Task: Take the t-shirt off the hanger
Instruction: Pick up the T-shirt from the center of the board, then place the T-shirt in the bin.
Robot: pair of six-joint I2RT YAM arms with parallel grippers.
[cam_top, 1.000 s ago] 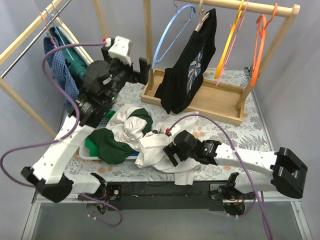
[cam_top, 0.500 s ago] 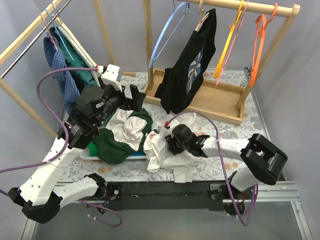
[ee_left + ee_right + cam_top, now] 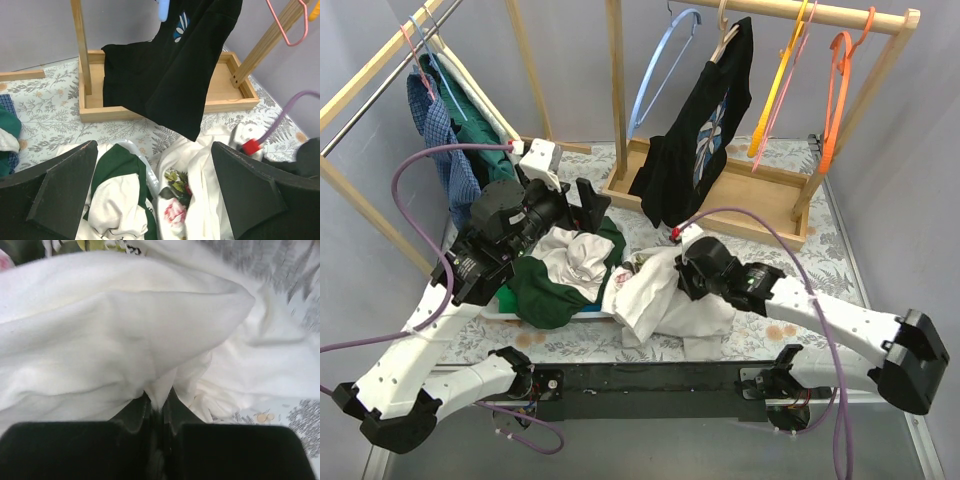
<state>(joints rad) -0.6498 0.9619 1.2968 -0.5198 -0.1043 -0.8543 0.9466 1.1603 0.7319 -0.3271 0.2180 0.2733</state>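
Observation:
A black t-shirt (image 3: 698, 140) with a blue-white print hangs on a pale hanger (image 3: 725, 38) from the wooden rail; the left wrist view shows its lower half (image 3: 170, 75). My left gripper (image 3: 592, 200) (image 3: 153, 160) is open, hovering over the clothes pile, short of the black t-shirt. My right gripper (image 3: 682, 275) (image 3: 158, 399) is shut on a fold of a white t-shirt (image 3: 660, 300) (image 3: 125, 325) lying on the table. That white cloth with a rose print (image 3: 175, 210) lies below the left fingers.
A white tray (image 3: 510, 310) holds green and white clothes (image 3: 560, 270). The rack's wooden base box (image 3: 760, 205) sits behind. A blue hanger (image 3: 665, 60), yellow hanger (image 3: 782, 80) and orange hanger (image 3: 835, 90) hang empty. A second rack with a blue plaid shirt (image 3: 435, 130) stands left.
My right gripper has closed on the white t-shirt. The left gripper dropped from near the rack post to well above the pile, staying open.

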